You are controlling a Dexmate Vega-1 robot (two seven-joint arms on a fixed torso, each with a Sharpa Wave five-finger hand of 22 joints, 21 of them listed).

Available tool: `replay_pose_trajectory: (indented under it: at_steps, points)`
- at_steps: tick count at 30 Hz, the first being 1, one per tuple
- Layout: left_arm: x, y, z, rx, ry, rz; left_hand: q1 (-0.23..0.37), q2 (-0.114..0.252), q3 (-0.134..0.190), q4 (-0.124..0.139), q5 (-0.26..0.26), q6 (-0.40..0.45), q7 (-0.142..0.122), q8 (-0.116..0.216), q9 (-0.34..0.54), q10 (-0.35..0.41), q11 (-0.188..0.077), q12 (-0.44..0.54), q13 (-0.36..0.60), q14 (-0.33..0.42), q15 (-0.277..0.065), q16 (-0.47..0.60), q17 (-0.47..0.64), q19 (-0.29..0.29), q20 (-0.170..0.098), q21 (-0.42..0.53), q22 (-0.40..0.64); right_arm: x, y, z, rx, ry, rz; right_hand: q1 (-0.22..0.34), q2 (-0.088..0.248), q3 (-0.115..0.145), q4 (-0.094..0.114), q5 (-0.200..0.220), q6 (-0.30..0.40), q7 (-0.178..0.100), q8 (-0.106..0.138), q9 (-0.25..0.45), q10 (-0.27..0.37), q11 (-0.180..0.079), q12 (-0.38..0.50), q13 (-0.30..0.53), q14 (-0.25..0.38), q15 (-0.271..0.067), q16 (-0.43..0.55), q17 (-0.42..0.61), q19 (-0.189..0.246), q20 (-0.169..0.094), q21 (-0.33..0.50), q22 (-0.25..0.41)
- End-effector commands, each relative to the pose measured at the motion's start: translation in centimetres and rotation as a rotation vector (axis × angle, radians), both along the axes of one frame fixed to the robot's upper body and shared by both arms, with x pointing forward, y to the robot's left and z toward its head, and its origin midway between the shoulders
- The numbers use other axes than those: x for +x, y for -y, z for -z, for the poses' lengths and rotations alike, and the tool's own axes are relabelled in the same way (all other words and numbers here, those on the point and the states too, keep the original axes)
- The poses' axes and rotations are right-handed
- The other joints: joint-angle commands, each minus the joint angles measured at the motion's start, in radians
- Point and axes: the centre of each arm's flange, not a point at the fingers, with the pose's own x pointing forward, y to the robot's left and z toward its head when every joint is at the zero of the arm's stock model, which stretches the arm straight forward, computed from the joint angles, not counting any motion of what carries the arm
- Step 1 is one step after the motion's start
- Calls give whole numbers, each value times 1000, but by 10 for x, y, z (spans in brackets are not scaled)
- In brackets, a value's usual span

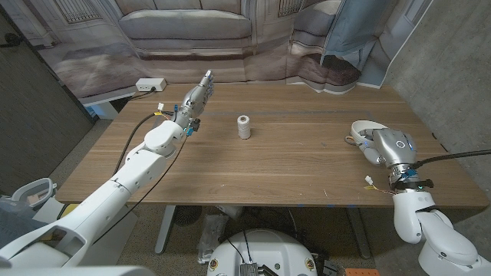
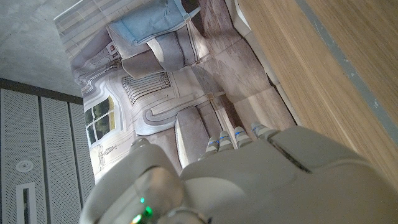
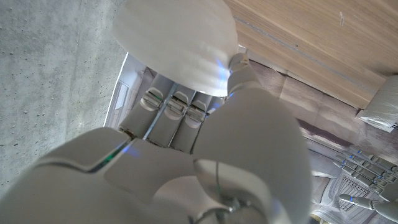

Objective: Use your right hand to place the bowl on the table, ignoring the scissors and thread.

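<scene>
Right hand at the worktop's right side, fingers wrapped on a white bowl. Right wrist view confirms: fingers reach over the bowl's rim to its inside, thumb pressed to its side. Bowl held, tilted.

Whether the bowl touches the wood — cannot tell from the head view; it sits low, at or just above the surface near the right edge. Judgement: carry is mostly done, set-down and release are left. The bowl needs levelling, lowering onto the wood, then the fingers opening and the hand backing off.

Left hand stands over the far-left part of the worktop, fingers straight and lying close side by side, pointing toward the backdrop, holding nothing. Left wrist view shows its fingertips aimed at a printed sofa backdrop. It is well apart from the bowl.

Spool of thread upright near the worktop's middle, well apart from both hands. Scissors: a looped handle shows beside the bowl. White power strip on the worktop's far-left corner.

Obstructions: the scissors' handle lies close by the right hand. Main risk, as I judge it, is the nearby right edge — set down inboard.
</scene>
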Motion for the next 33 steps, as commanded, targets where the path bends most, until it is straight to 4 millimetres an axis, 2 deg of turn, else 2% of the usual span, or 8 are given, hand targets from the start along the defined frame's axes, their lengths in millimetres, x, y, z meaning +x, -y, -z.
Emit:
replay_pose_trajectory:
  at_steps: [1, 33]
  points:
    - [-5, -4, 0, -3, 2, -12, 3, 5, -8, 4, 1, -4, 0, -1, 4, -17, 1, 0, 2, -26, 4, 2, 4, -19, -18, 0, 2, 12, -1, -3, -2, 15, -19, 96, 98, -1, -1, 4, 75, -66, 3, 4, 9, -3, -1, 4, 32, -26, 3, 5, -4, -103, 7, 5]
    - [-12, -14, 3, -10, 0, -31, 6, 7, -13, 4, 1, -4, 1, -1, 4, -17, 0, 0, 2, -26, 3, 2, 4, -20, -18, 0, 2, 42, -11, -30, -33, 30, -38, 99, 99, -9, 1, 5, 76, -69, 0, 7, 9, -4, -2, 11, 34, -25, 1, 16, -18, -103, 35, 15]
